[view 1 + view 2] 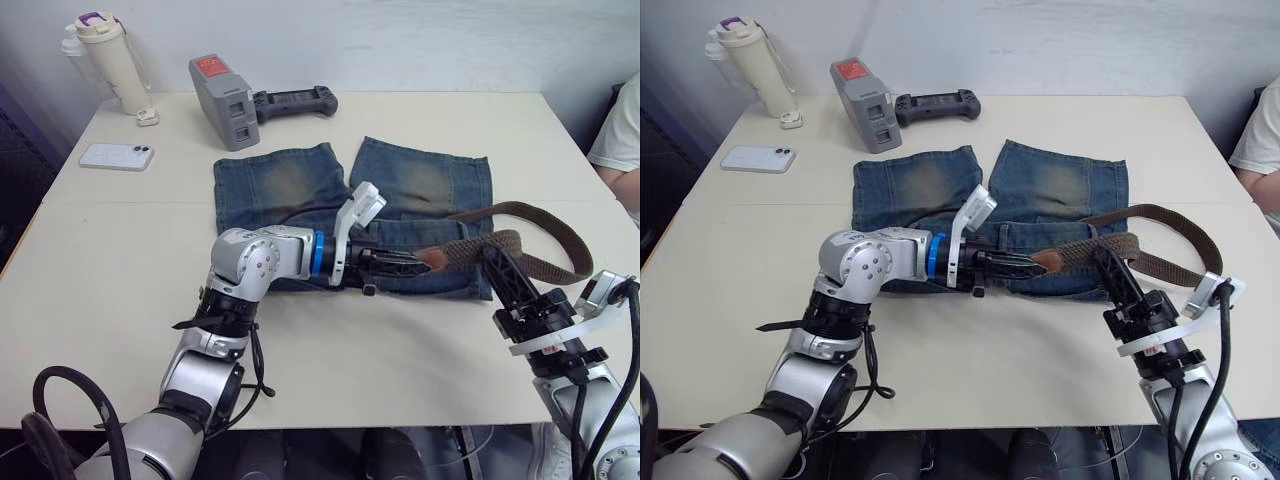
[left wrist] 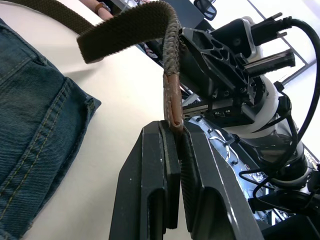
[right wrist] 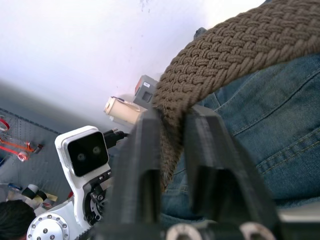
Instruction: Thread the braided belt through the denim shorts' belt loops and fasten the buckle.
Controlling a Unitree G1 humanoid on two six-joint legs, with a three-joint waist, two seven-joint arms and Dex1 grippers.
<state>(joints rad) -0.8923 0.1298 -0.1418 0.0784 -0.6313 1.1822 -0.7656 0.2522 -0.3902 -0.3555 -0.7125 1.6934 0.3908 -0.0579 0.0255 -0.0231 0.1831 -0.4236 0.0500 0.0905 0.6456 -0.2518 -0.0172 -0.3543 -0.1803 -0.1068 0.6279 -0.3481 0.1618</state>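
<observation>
Left wrist view: the tan leather tip [image 2: 173, 102] of the braided belt [image 1: 520, 250] is seen pinched between the fingers of the left gripper [image 2: 177, 137], with only its very end caught. In the head views that tip is held just over the near edge of the denim shorts [image 1: 290, 190], which lie flat on the table [image 1: 120, 300] with the legs pointing away. Further along, beside the shorts' right corner, the woven strap is clamped between the fingers of the right gripper [image 1: 497, 252], and the remainder loops out past the shorts' right side. No belt loops can be made out, and the buckle cannot be located.

Slippage is judged the main risk: with so little leather gripped, any pull from the right gripper could draw the tip free. The shorts, being unweighted, could also be dragged or bunched if the tip is pushed against the waistband. A twist in the strap between the two grips could be carried into the loops.
</observation>
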